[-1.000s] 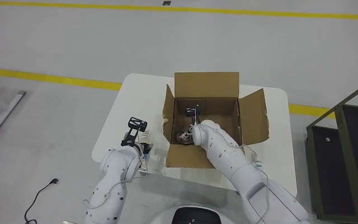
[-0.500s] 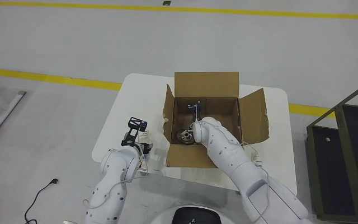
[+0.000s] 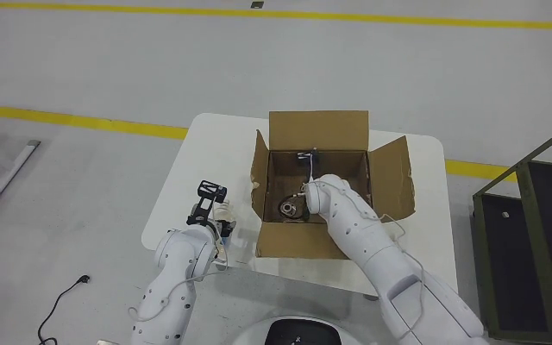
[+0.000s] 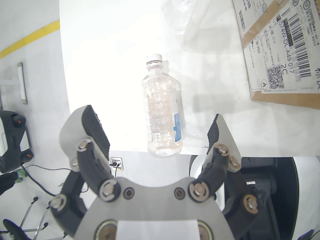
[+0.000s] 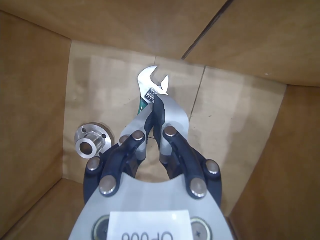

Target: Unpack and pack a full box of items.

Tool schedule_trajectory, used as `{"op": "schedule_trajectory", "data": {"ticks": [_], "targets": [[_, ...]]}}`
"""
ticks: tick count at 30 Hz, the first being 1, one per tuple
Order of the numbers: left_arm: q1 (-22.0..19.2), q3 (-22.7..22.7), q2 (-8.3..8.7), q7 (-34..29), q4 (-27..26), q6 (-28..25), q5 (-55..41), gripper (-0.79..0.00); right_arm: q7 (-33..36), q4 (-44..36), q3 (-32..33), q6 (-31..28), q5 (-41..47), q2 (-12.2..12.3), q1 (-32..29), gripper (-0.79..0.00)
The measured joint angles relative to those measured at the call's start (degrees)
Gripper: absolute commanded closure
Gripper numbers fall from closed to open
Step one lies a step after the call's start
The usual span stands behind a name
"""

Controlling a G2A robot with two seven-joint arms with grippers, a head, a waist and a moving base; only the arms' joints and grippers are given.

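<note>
An open cardboard box stands on the white table. My right gripper is inside it near the far wall, shut and empty above an adjustable wrench with a green handle; in the right wrist view the gripper shows just below the wrench's head. A metal flange lies on the box floor beside it, at the box's near left. Left of the box, my left gripper hangs open above a clear plastic bottle with a white cap lying at the table's near edge.
A crumpled clear plastic bag lies on the table between the bottle and the box's labelled side. The box's flaps stand out on all sides. A dark rack stands off the table's right end.
My right gripper has moved a little toward the box's far wall. The left arm has stayed put.
</note>
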Motion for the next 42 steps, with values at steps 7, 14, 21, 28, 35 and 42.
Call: {"op": "schedule_trajectory", "data": {"ticks": [7, 14, 21, 28, 35, 42], "targets": [[0.0, 0.0, 0.0, 0.0, 0.0, 0.0, 0.0, -0.785, 2.99, -6.53, 1.05, 0.4, -1.51, 0.9, -2.6, -0.597], [0.0, 0.0, 0.0, 0.0, 0.0, 0.0, 0.0, -0.785, 5.31, -8.74, 0.54, 2.01, -2.9, 0.77, -3.32, -0.785], [0.0, 0.0, 0.0, 0.0, 0.0, 0.0, 0.0, -0.785, 5.27, -8.71, 0.54, 1.98, -2.89, 0.77, -3.31, -0.785], [0.0, 0.0, 0.0, 0.0, 0.0, 0.0, 0.0, -0.785, 6.27, -9.04, 0.77, 0.81, -3.88, 0.93, -3.04, -0.785], [0.0, 0.0, 0.0, 0.0, 0.0, 0.0, 0.0, -0.785, 17.1, -8.11, 0.46, 2.0, -4.51, 0.26, 1.53, -0.785], [0.0, 0.0, 0.0, 0.0, 0.0, 0.0, 0.0, -0.785, 25.14, -4.31, -0.77, 2.3, -4.28, -0.99, 5.37, -0.785]]}}
